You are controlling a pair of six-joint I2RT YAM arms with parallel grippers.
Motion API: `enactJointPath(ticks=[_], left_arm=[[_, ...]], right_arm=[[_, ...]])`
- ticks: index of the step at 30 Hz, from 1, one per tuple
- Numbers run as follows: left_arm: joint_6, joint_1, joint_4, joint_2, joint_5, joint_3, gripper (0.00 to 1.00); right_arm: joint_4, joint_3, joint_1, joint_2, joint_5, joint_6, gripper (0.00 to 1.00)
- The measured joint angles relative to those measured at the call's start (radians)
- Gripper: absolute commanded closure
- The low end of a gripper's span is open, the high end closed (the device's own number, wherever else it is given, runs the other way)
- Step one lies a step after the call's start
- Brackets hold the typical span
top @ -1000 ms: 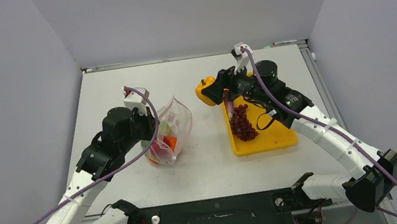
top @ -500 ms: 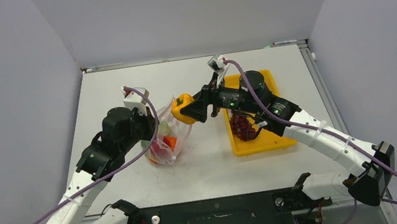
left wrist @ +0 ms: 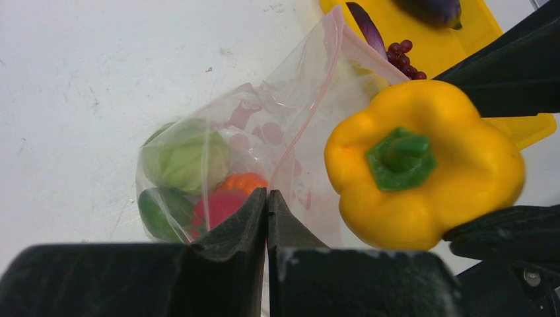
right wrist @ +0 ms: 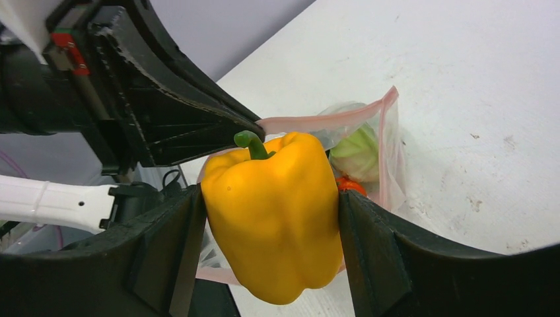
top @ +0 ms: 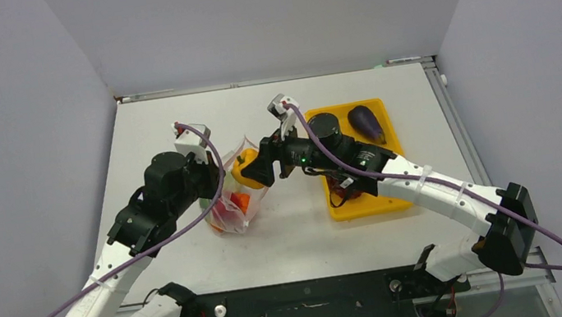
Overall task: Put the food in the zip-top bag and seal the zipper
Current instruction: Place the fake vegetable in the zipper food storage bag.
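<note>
Right claw (right wrist: 267, 224) clamps glossy, lobed yellow pepper (right wrist: 277, 191), green-stemmed, beside the zip-top bag (left wrist: 277, 132).

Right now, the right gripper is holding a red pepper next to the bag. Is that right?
Not quite: the pepper is yellow, not red. The right gripper holds it next to the bag, as the right wrist view shows.

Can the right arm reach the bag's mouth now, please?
Probably yes: the left gripper pinches the rim of the zip-top bag, and the right gripper holds the yellow pepper at its mouth.
</note>
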Motion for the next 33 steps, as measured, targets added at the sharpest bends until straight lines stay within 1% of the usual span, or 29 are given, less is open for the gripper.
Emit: enactJointPath(ticks=[8, 13, 20, 27, 30, 33], left_arm=[[0.0, 0.0, 0.0, -0.003, 0.0, 0.0, 1.0], [0.0, 0.0, 0.0, -0.004, 0.0, 0.0, 1.0], [0.0, 0.0, 0.0, -0.004, 0.0, 0.0, 1.0], [0.0, 0.0, 0.0, -0.004, 0.0, 0.0, 1.0], [0.0, 0.0, 0.0, -0.004, 0.0, 0.0, 1.0], [0.0, 0.0, 0.0, -0.004, 0.0, 0.0, 1.0]], right_arm=[[-0.054, 0.002, 0.051, 0.065, 0.123, -0.029, 0.65], [-0.113, 0.032, 0.101, 0.104, 0.237, -0.054, 0.63], [-0.142, 0.044, 0.157, 0.114, 0.408, -0.056, 0.6], [-0.149, 0.057, 0.169, 0.119, 0.522, -0.045, 0.47], [-0.146, 0.067, 0.174, 0.129, 0.547, -0.042, 0.37], [-0.145, 0.067, 0.18, 0.13, 0.56, -0.041, 0.23]])
